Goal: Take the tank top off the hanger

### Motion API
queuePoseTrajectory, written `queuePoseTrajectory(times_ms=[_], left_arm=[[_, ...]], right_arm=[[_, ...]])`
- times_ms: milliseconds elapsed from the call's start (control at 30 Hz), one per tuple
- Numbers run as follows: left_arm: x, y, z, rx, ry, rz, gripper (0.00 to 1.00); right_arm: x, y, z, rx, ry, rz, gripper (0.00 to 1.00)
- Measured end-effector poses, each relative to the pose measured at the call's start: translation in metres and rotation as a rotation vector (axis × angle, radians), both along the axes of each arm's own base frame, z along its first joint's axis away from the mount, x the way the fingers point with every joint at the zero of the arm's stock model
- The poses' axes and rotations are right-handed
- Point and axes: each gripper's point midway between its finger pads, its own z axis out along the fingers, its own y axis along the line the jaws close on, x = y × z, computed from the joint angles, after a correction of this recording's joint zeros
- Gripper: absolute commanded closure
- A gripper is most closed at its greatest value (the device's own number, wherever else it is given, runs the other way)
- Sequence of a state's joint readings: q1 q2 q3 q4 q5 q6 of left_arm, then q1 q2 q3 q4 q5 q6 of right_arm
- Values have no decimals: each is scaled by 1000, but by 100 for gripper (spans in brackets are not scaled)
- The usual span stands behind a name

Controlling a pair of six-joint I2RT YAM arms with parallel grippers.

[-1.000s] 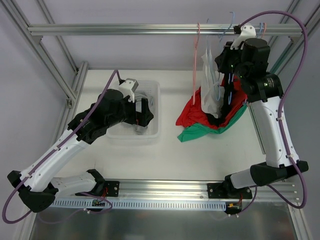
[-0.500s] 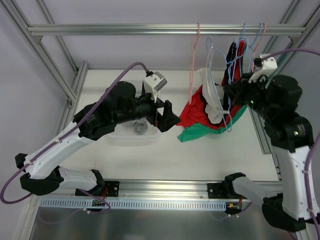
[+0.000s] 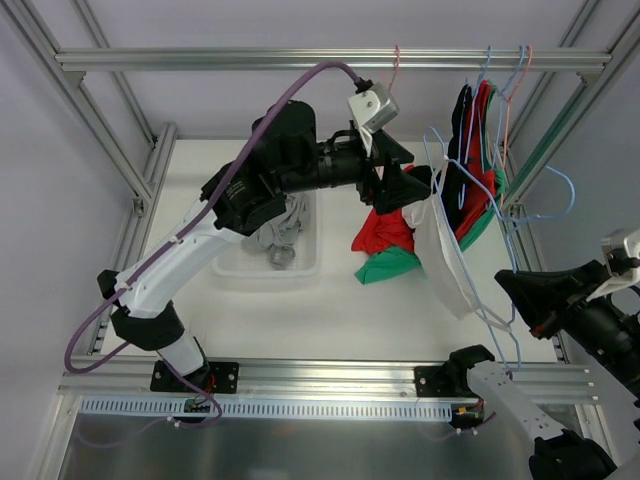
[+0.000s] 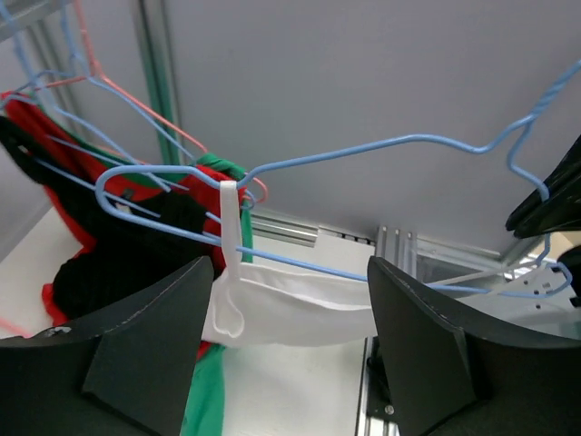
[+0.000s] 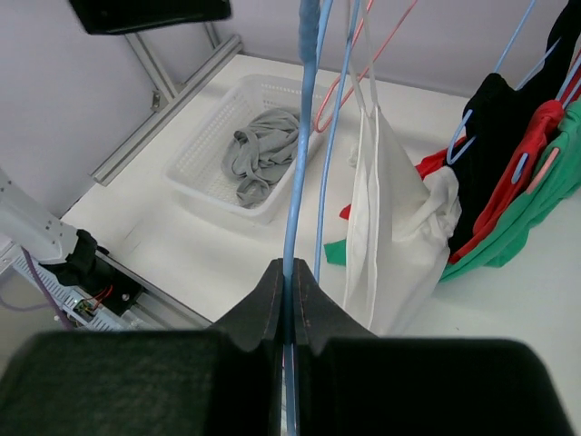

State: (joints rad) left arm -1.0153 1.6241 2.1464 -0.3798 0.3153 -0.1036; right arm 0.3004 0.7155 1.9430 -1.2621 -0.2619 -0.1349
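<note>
Clamping the blue hanger (image 5: 302, 145) between the shut fingers of my right claw (image 5: 292, 272), I hold it in the air over the right side of the table (image 3: 330, 320), toward the near edge. The white tank top (image 3: 445, 255) hangs from that hanger, one thin strap looped over the wire and the body drooping below it. My left claw (image 4: 289, 263) is raised beside it, fingers spread apart, released and gripping nothing; the strap and wire sit just ahead of the fingertips, touching neither finger as far as I can see. Red, green and black clothes (image 3: 480, 150) hang from the rail (image 3: 250, 58) at the far right, above a heap of red and green cloth (image 3: 385, 245). A white basket (image 5: 213, 189) holding grey cloth (image 5: 263, 150) stands on the table's left half.
</note>
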Motion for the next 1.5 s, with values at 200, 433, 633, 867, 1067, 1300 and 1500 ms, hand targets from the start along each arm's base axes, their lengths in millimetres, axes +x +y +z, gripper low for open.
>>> queuePoseTrajectory(times_ms=[200,433,633,867,1067,1300,1500], left_arm=[[1,-25,-25,47,3,-82,42],[13,-36,-37,65,-17,-64,57],[23,-38,-46,76,-29,-20,78],[28,-36,-67,124,-41,2,60],[22,-26,-71,132,-47,1,70],[20,-20,-67,120,-64,5,73],[21,-20,-66,115,-74,9,71]], right_arm=[[-18,0,2,5,2,35,100],[-23,10,4,16,16,103,100],[-25,13,4,21,21,120,100],[-22,13,0,17,37,118,100],[-17,14,-4,11,54,113,100],[-16,14,-3,11,47,110,100],[-17,15,-3,13,47,117,100]])
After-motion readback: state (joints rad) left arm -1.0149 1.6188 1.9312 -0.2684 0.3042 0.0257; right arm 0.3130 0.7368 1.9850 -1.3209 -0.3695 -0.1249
